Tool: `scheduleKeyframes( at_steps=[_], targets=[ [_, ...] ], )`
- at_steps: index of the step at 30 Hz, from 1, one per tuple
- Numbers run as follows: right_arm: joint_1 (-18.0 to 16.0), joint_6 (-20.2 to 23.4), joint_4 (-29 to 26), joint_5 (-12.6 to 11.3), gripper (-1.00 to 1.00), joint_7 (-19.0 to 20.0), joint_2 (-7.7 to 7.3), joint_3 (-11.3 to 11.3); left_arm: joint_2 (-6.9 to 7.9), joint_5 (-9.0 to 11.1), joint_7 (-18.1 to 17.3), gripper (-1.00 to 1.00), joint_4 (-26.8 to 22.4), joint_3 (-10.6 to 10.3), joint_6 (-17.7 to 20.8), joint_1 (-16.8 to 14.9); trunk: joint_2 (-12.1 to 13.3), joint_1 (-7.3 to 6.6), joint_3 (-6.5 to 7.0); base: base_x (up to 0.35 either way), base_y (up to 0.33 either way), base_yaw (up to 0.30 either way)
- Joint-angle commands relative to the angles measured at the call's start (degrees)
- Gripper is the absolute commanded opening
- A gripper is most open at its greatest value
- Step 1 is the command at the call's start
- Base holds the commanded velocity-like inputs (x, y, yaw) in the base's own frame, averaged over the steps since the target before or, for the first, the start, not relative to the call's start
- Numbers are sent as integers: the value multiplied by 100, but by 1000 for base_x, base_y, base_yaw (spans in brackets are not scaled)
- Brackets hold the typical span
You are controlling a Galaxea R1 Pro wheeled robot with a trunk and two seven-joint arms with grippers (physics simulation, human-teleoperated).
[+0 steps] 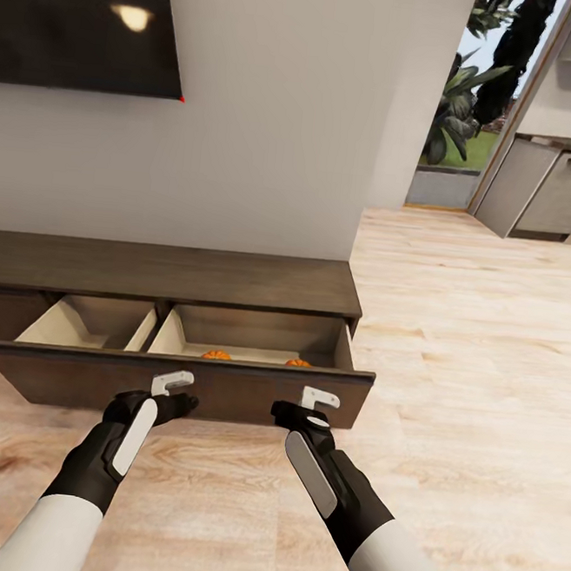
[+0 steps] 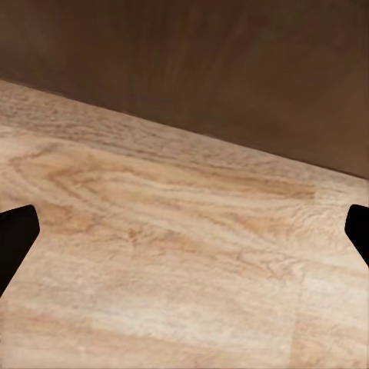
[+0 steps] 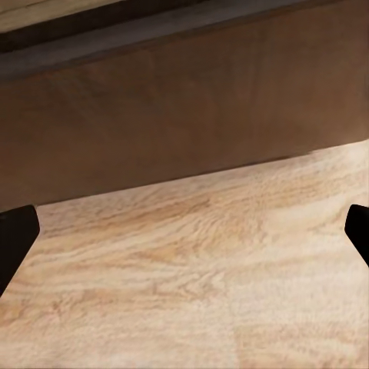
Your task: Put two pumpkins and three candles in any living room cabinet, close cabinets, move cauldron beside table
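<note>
Our left end effector (image 1: pixel 174 386) and right end effector (image 1: pixel 320 400) hang released and empty, just short of the pulled-out drawer front of the long, low dark-brown wooden cabinet (image 1: pixel 171 385). Beyond that front, inside the pale drawer, two small orange ribbed pumpkins (image 1: pixel 217 355) peek over its edge. We judge that closing comes next: press both forward, evenly against the front.

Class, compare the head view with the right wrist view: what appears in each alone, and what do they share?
Head view alone: most of the open drawer's pale inside, two pumpkins in it, the cabinet top, a dark screen and both grippers, left and right, whole.
Right wrist view alone: its own open fingertips at the frame edges, close to the floor.
Both: the brown drawer front and wood floor.
</note>
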Motion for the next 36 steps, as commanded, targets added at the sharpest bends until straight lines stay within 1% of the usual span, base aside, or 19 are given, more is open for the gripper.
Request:
scheduleKeyframes(
  at_steps=[1, 3, 4, 5, 8, 11, 16, 18, 19, 20, 23, 24, 25, 26, 28, 29, 30, 32, 36],
  targets=[
    [-3, 21, -6, -27, 100, -41, 0, 6, -4, 52, 42, 100, -1, 4, 20, -1, -44, 21, -23, 0, 0, 0],
    [6, 19, -11, -12, 100, -52, 0, 17, 3, 35, 37, 100, 27, -11, -20, -2, -124, 65, -59, 0, 0, 0],
    [9, 16, -13, 4, 100, -53, 0, 26, 4, 31, 34, 100, 45, -17, -84, -3, -164, 87, -77, 0, 0, 0],
    [47, 5, -21, 30, 100, -46, 0, 29, 11, 21, 33, 100, 148, -26, -244, -3, -204, 109, -95, 0, 0, 0],
    [79, -12, -16, 58, 100, -42, 0, 39, 19, 12, 34, 100, 280, -36, -341, -3, -325, 175, -149, 0, 0, 0],
    [80, -27, -9, 63, 100, -24, 0, 55, 24, 5, 40, 100, 396, -41, -634, -3, -445, 241, -203, 0, 0, 0],
    [69, -66, -17, 71, 100, 37, 0, 72, 29, -27, 52, 100, 470, -47, -754, -1, -645, 351, -293, 0, 0, 0],
    [75, -189, -16, 86, 100, 58, 0, 76, 28, -49, 62, 100, 496, -73, -823, 2, -726, 395, -329, 0, 0, 0],
    [78, -295, -12, 90, 100, 81, 0, 79, 29, -53, 60, 100, 532, -101, -915, 4, -766, 417, -347, 0, 0, 0],
    [85, -462, -9, 91, 100, 165, 0, 81, 30, -57, 60, 100, 628, -161, -1127, 3, -806, 439, -364, 0, 0, 0],
    [90, -701, -6, 101, 100, 516, -173, 88, 40, -94, 65, 100, 931, -342, -1642, 4, -921, 502, -419, 0, 0, 0],
    [93, -836, -3, 120, 100, 690, -250, 90, 44, -196, 66, 100, 1059, -426, -1888, 3, -922, 505, -441, 0, 0, 0],
    [101, -952, 1, 158, 100, 773, -294, 91, 46, -309, 68, 100, 1114, -462, -2019, 3, -923, 507, -463, 0, 0, 0],
    [114, -1131, 35, 261, 100, 855, -342, 92, 48, -518, 70, 100, 1168, -493, -2151, 2, -925, 510, -485, 0, 0, 0],
    [122, -1325, 165, 428, 100, 907, -369, 89, 43, -768, 62, 100, 1205, -512, -2244, 5, -927, 515, -530, 0, 0, 0],
    [124, -1411, 247, 491, 100, 920, -372, 84, 42, -843, 57, 100, 1214, -516, -2268, 5, -929, 517, -552, 0, 0, 0],
    [125, -1528, 358, 547, 100, 934, -374, 84, 41, -908, 52, 100, 1222, -520, -2292, 5, -930, 520, -574, 0, 0, 0],
    [127, -1627, 462, 577, 100, 944, -378, 79, 45, -945, 45, 100, 1227, -523, -2338, 6, -933, 525, -618, 0, 0, 0],
    [127, -1776, 679, 609, 100, 954, -379, 83, 40, -971, 32, 100, 1230, -524, -2735, 66, -938, 535, -707, 0, 0, 0]
  ],
)
